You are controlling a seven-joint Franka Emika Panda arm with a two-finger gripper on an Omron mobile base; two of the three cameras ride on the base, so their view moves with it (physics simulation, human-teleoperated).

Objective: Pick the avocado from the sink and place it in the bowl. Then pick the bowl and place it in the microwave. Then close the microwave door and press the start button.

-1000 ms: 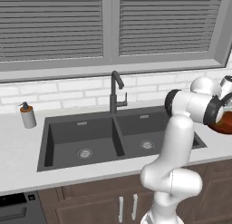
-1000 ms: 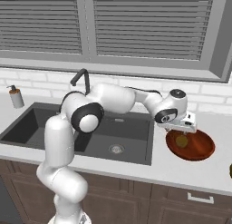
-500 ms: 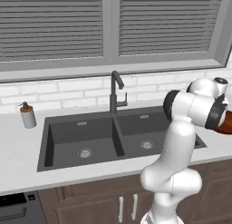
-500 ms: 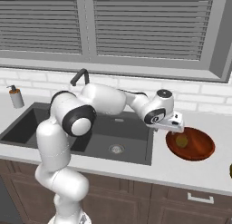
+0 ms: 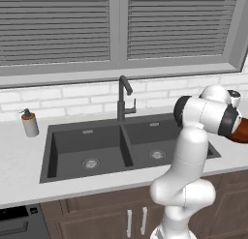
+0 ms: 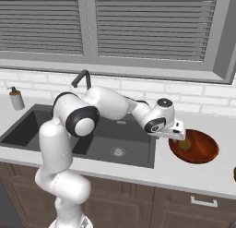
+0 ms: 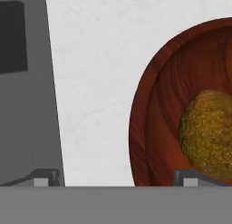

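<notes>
Near: gripper (image 7: pixel 115 178) jaws wide apart, nothing between them. Hand cam looks down on the bowl (image 7: pixel 158 105) rim; one fingertip sits over the bowl's near edge, the other over the sink (image 7: pixel 27 109) edge, bare counter (image 7: pixel 95 60) strip between.

Avocado (image 7: pixel 208 134) lies inside the bowl, resting on the wood, not touching either finger. Step 1 looks done.

Change vs 1 s ago: hand was right over the bowl centre, above the avocado. Now it's shifted sink-ward, to the bowl's left rim in the right base view, gripper (image 6: pixel 176 132) beside the bowl (image 6: pixel 203 151), avocado (image 6: pixel 185 144) exposed. Jaws were apart then too. Reads as repositioning for a rim grasp, i.e. start of bowl → microwave. Risk, my guess: shallow glossy rim, may slip or tip and roll the avocado out.

Mid: double sink basins, drains, nothing in them.

Far: faucet (image 5: pixel 122 95), soap dispenser (image 5: pixel 29 123) on the counter left of the sink, tiled wall, blinds.

Text/labels: none readable anywhere.
</notes>
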